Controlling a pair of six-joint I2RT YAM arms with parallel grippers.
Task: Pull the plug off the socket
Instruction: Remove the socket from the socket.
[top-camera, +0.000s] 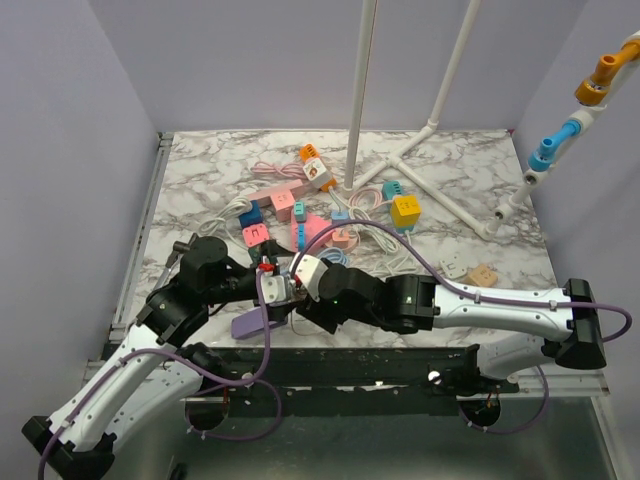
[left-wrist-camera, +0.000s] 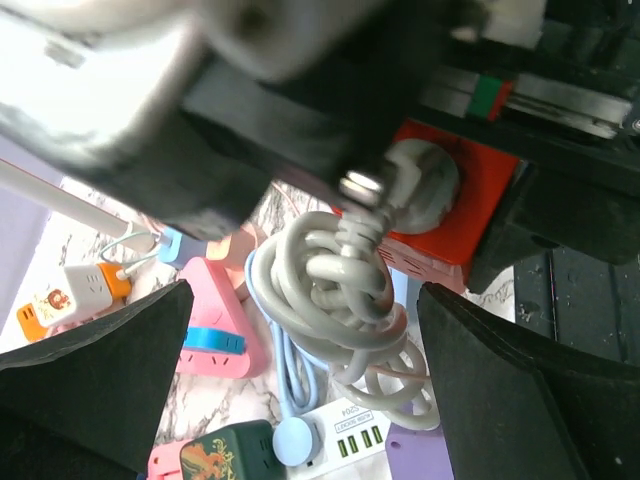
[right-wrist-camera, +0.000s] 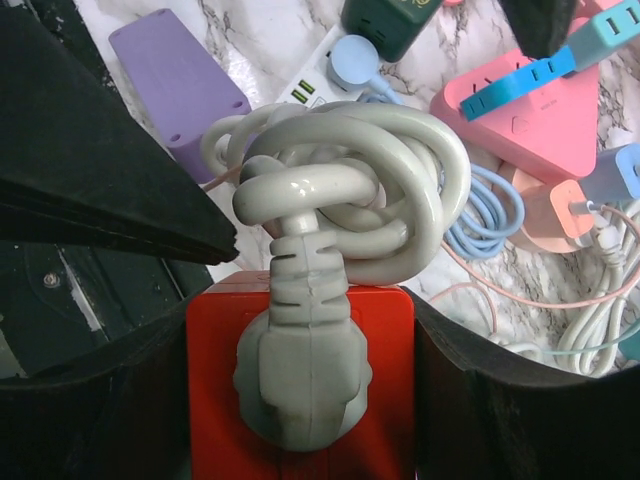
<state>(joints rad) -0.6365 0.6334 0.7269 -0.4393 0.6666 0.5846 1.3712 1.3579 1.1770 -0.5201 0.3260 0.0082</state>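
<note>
Now the right pincer (right-wrist-camera: 300, 430) is clamped on the red socket (right-wrist-camera: 212, 400) at the near left of the tabletop (top-camera: 200, 170) — grey plug (right-wrist-camera: 305, 370) seated in it, cable (right-wrist-camera: 350, 170) coiled. Left pincer (left-wrist-camera: 305, 300) gapes wide around that coil — gripping nothing. A pink adapter (right-wrist-camera: 520, 110) lies just beyond.

A purple power strip (right-wrist-camera: 180, 80) lies near a pink triangular socket (right-wrist-camera: 520, 115) on the marble table (top-camera: 200, 170).

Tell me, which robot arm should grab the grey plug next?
Left. The right gripper is clamped on the red socket, holding it. The left gripper is open and empty, facing the grey plug and its coiled cable, so it can probably close on the plug and pull.
</note>
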